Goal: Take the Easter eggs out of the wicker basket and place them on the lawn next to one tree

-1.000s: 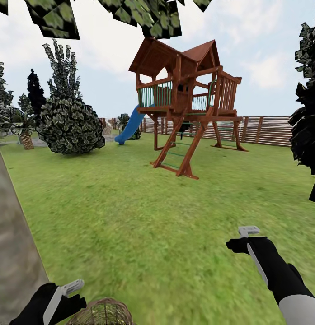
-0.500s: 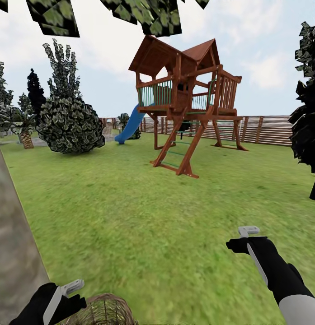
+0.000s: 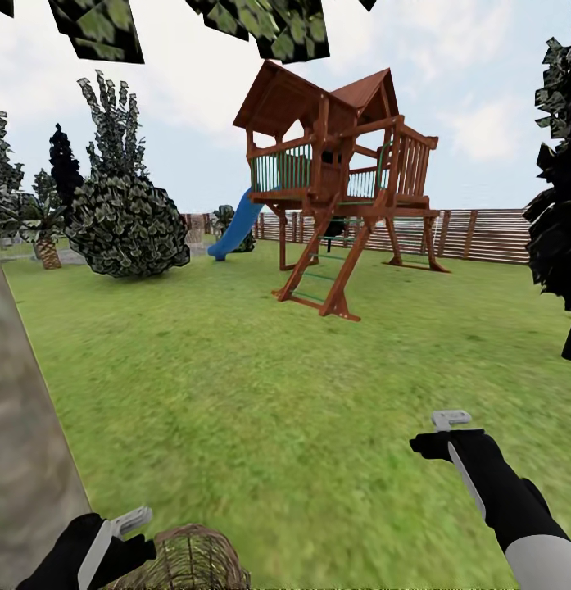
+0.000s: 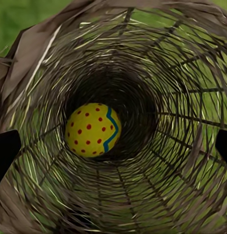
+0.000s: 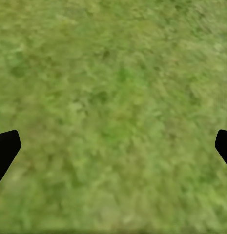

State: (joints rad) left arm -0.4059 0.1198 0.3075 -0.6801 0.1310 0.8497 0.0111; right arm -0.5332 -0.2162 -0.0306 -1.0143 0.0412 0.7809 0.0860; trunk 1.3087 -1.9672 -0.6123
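Head view has us looking out over the lawn (image 3: pixel 260 410) of the garden, with the wooden play tower (image 3: pixel 338 180) and its blue slide (image 3: pixel 236 225) ahead, a slatted fence (image 3: pixel 482 236) behind them and a round bush (image 3: pixel 128 225) off to our left. A thick mottled grey-brown tree (image 3: pixel 23 442) trunk rises along the left edge, close by our left arm. That arm sits low at the bottom left corner, its black wrist angled forward, with the left claw (image 3: pixel 121 528) just beside the wicker basket (image 3: pixel 191 559), which peeks in at the bottom edge. Our left wrist camera looks straight down into the basket (image 4: pixel 181 73), where one Easter egg (image 4: pixel 92 129), yellow with red dots and a blue zigzag, lies at the bottom of the weave; the two dark fingertips (image 4: pixel 7 151) stand far apart at either side of the basket, so this claw is spread wide and holds nothing. Our right arm reaches forward from the lower right, forearm sloping up to the right claw (image 3: pixel 449 426) held above bare grass. Its wrist camera shows blurry grass (image 5: pixel 113 117) with the fingertips (image 5: pixel 6 148) at opposite edges, also spread wide.
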